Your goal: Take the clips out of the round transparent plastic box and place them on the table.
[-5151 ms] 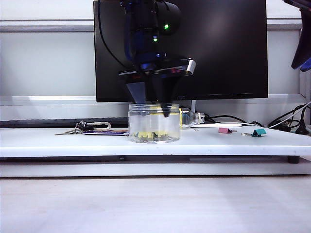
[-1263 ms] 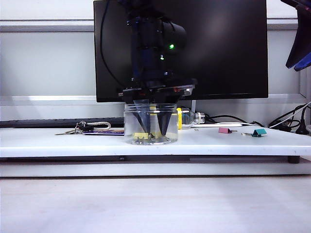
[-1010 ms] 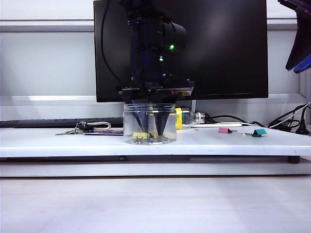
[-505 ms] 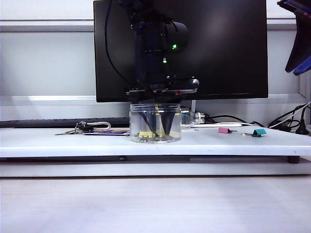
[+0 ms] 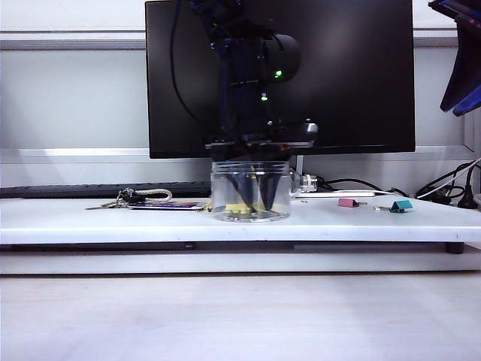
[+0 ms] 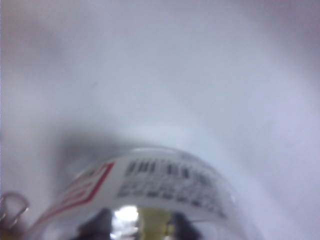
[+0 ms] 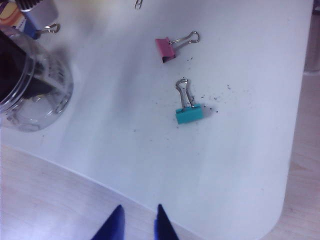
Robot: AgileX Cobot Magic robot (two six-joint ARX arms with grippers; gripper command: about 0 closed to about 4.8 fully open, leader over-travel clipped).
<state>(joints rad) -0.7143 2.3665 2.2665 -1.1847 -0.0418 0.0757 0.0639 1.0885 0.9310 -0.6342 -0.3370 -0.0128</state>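
Note:
The round transparent plastic box [image 5: 250,192] stands on the white table [image 5: 113,222] in front of the monitor. My left gripper [image 5: 250,201] reaches straight down into it, fingers apart. Yellow clips [image 5: 239,209] lie on the box's floor. The blurred left wrist view shows the left gripper [image 6: 140,226] with dark fingers [image 6: 97,225] on either side of a yellow clip [image 6: 152,222], a bright gap beside it. A pink clip [image 7: 167,49] lies on the table apart from the box [image 7: 30,85]. My right gripper [image 7: 139,216] hovers open and empty over the table's front edge.
A teal clip [image 7: 189,112] lies near the pink one [image 5: 347,202]. Keys on a cord [image 5: 124,199] rest left of the box. A clear bottle [image 5: 304,182] lies behind it. The black monitor [image 5: 338,75] stands at the back, with cables [image 5: 451,192] at the right.
The box and my left gripper inside it have shifted to the right along the table. The left fingers have drawn closer together. The right arm has stayed put.

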